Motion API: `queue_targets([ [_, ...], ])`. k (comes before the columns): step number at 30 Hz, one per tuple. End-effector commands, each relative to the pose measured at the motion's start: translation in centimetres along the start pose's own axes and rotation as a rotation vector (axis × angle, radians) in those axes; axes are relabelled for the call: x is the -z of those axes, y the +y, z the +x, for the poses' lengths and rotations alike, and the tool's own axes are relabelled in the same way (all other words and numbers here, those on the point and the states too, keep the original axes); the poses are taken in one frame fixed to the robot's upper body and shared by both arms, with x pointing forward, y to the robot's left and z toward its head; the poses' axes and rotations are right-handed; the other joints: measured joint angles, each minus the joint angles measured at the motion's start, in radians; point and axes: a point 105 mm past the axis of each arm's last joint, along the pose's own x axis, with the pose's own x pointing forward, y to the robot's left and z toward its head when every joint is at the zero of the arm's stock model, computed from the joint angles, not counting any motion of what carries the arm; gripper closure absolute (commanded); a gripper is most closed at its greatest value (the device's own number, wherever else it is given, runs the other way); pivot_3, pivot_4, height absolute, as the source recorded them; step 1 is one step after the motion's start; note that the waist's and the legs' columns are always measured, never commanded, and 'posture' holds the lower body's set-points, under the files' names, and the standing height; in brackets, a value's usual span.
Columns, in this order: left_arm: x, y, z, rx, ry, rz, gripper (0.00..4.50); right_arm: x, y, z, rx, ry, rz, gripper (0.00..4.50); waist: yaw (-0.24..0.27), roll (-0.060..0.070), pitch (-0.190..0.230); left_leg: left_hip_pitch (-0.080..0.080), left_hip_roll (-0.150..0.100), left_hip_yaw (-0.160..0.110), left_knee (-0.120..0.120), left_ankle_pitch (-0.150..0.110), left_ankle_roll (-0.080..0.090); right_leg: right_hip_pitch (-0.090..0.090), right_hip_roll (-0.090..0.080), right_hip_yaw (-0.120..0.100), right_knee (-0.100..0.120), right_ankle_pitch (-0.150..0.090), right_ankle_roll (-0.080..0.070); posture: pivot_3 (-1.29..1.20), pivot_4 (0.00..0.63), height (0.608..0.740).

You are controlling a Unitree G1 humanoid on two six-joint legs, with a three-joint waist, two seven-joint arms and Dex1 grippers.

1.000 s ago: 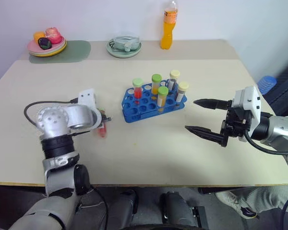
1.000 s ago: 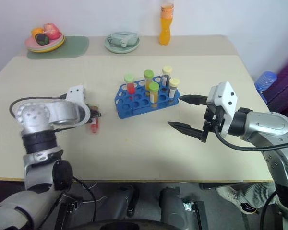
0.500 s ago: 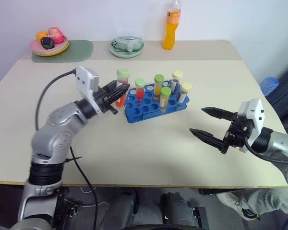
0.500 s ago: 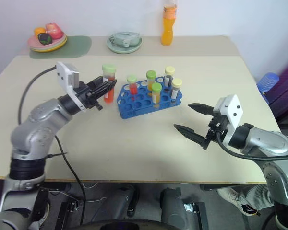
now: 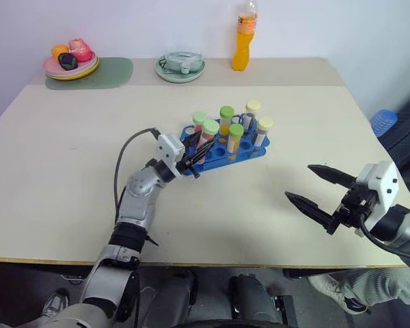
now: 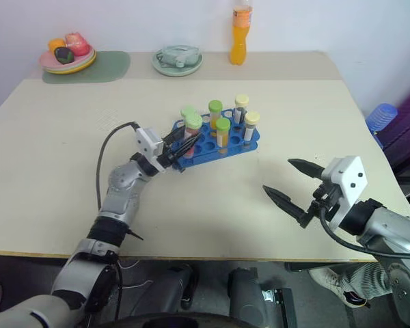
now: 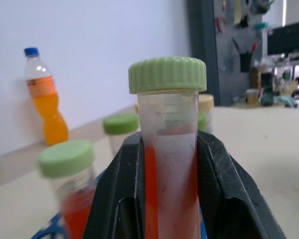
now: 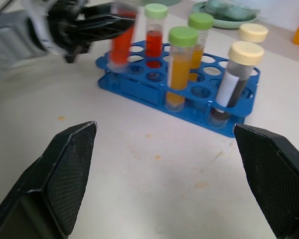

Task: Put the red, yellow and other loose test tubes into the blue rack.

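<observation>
Over blue rack [image 5: 222, 152] w/ 5 tubes, left gripper [image 5: 191, 157] jaws clamp red tube [image 5: 206, 139], right gripper [image 5: 314, 191] jaws wide.

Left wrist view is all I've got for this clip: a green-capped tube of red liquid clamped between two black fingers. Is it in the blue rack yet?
Observer: Its lower end is at a front hole of the blue rack, whether inside I can't tell; the left gripper grips the red tube.
Operator: Where is the other arm?
Observer: The right gripper is open, off to the rack's right over bare table.
Operator: How many tubes stand in the rack?
Observer: Five capped ones besides the held tube.
</observation>
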Motion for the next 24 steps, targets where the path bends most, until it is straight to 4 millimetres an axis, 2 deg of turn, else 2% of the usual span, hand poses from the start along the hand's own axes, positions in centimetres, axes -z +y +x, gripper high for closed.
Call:
queue_targets([
  [1,-1.0,-0.1,1.1,-0.004,-0.061,0.04,3.75,-1.5,0.2,-0.5,0.025,-0.044,-0.051,0.0,-0.002,0.0,0.0,0.0,0.0,0.0,0.0,0.0,0.0,0.0,0.0,0.0,0.0,0.0,0.0,0.0,0.15,0.74],
  [6,0.2,-0.2,1.4,-0.027,-0.04,0.021,3.75,-1.8,0.3,-0.6,0.033,-0.043,-0.055,0.0,-0.002,0.0,0.0,0.001,0.0,0.0,0.0,0.0,0.0,0.0,0.001,0.0,0.001,0.0,0.0,0.0,0.15,0.74],
  [16,0.7,1.3,1.2,-0.105,-0.01,0.015,3.75,-2.5,0.3,-0.5,0.048,-0.051,-0.058,0.0,-0.002,0.0,0.0,0.001,0.0,0.0,0.001,0.0,0.0,0.001,0.001,0.0,0.001,0.0,0.001,0.0,0.15,0.74],
  [24,1.6,0.6,1.0,-0.091,0.015,-0.014,3.75,-2.7,0.3,-0.3,0.053,-0.053,-0.056,0.0,-0.002,0.0,0.0,0.001,0.0,0.0,0.001,0.0,0.0,0.001,0.001,0.0,0.001,0.001,0.001,0.0,0.15,0.74],
])
